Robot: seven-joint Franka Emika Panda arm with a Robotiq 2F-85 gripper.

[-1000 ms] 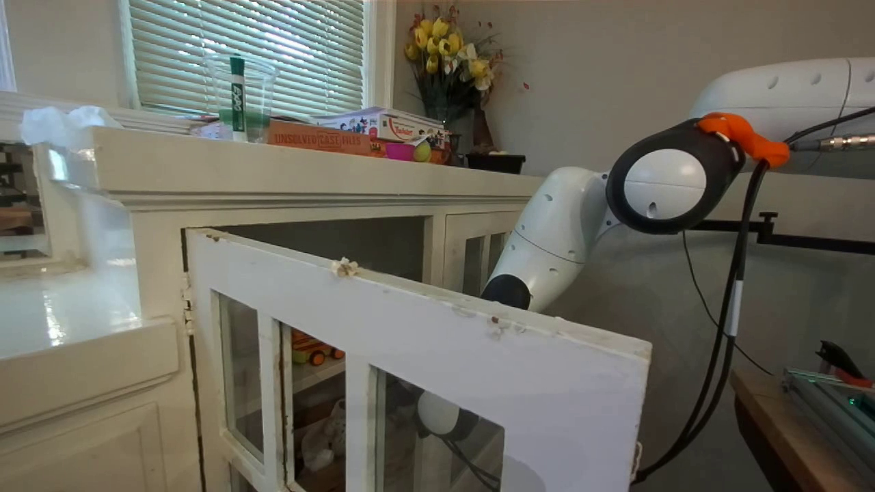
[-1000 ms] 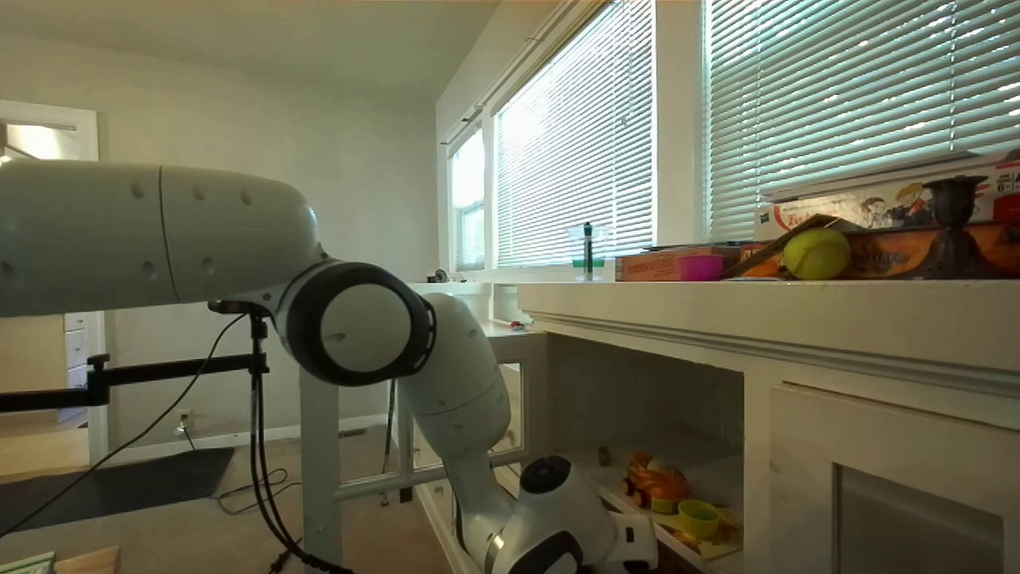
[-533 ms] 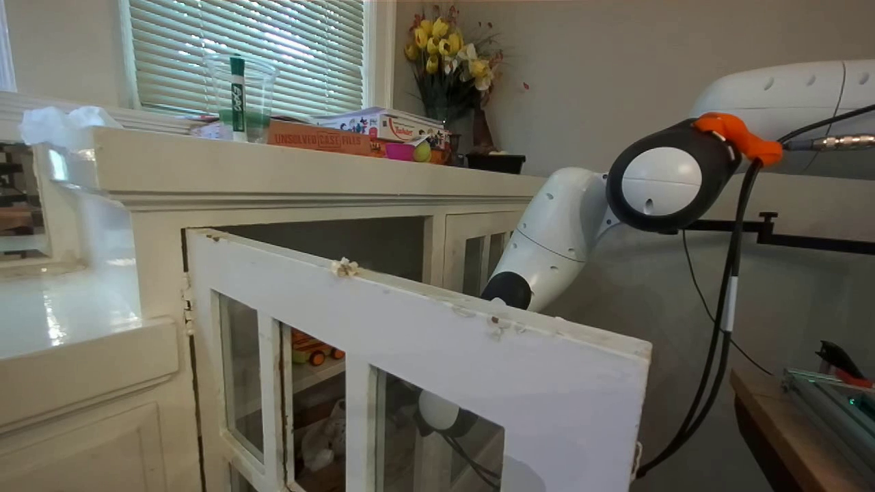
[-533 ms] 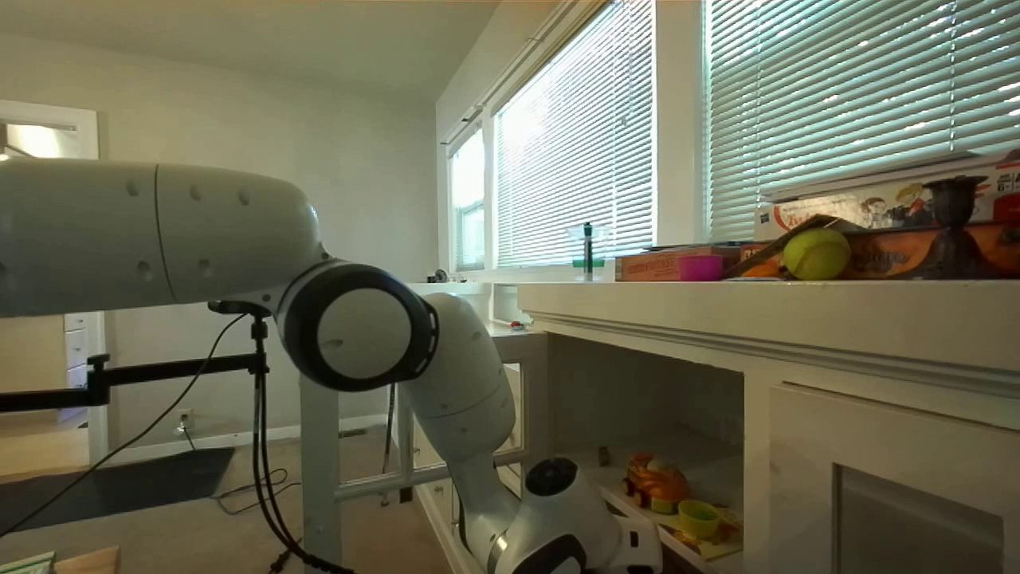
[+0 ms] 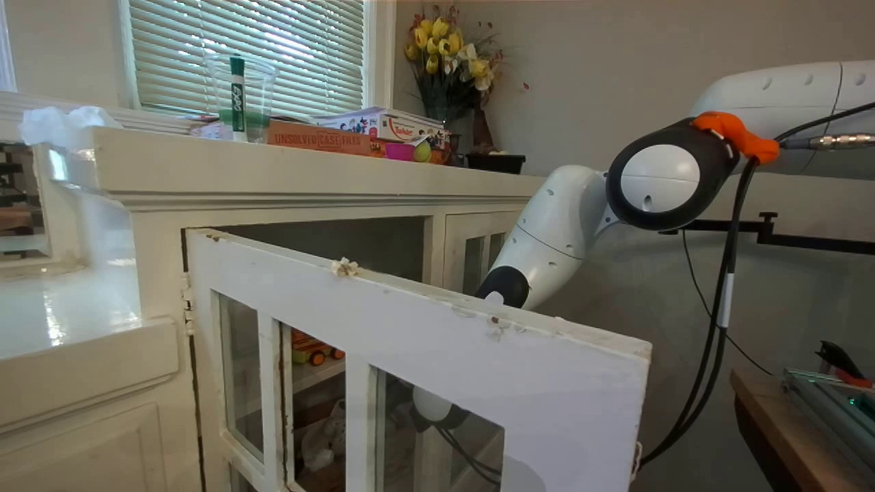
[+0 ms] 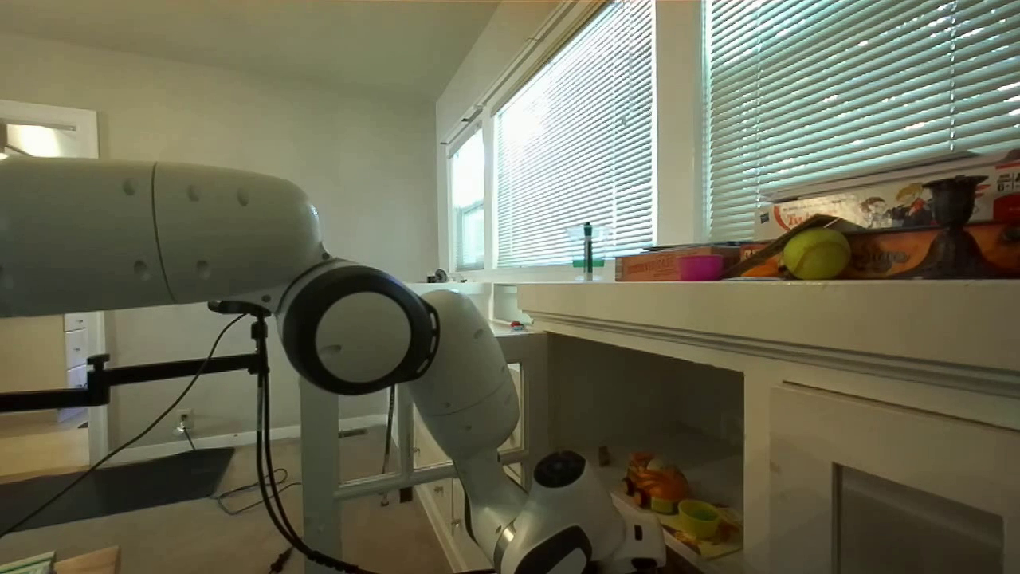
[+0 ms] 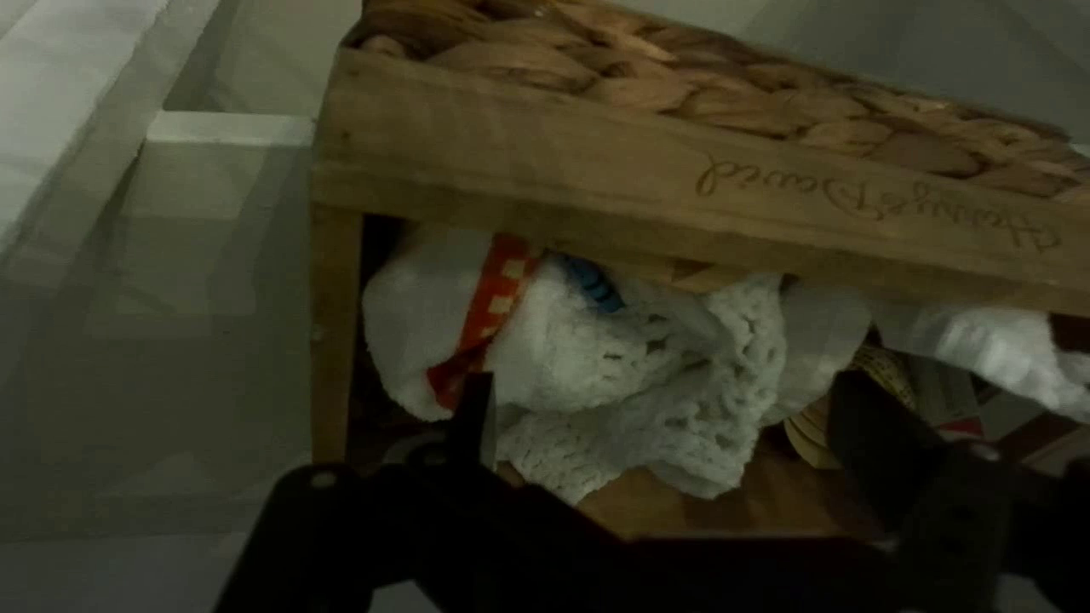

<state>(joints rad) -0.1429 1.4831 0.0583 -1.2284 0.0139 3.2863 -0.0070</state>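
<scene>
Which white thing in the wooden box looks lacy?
The lacy cloth central in the wrist view: its many holes set it apart from the red-banded bundle leftward and white fabric far right.

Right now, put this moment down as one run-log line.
Gripper: open | Between jaws, wrist view: white openwork cloth, contact unclear | Cloth in: wooden Harry & David crate | Glass-paned cabinet door: open

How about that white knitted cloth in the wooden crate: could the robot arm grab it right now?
Probably yes: the gripper stands open, and in the wrist view the white knitted cloth shows between its fingers, its middle uncovered. The rim of the wooden crate might crowd them.
</scene>
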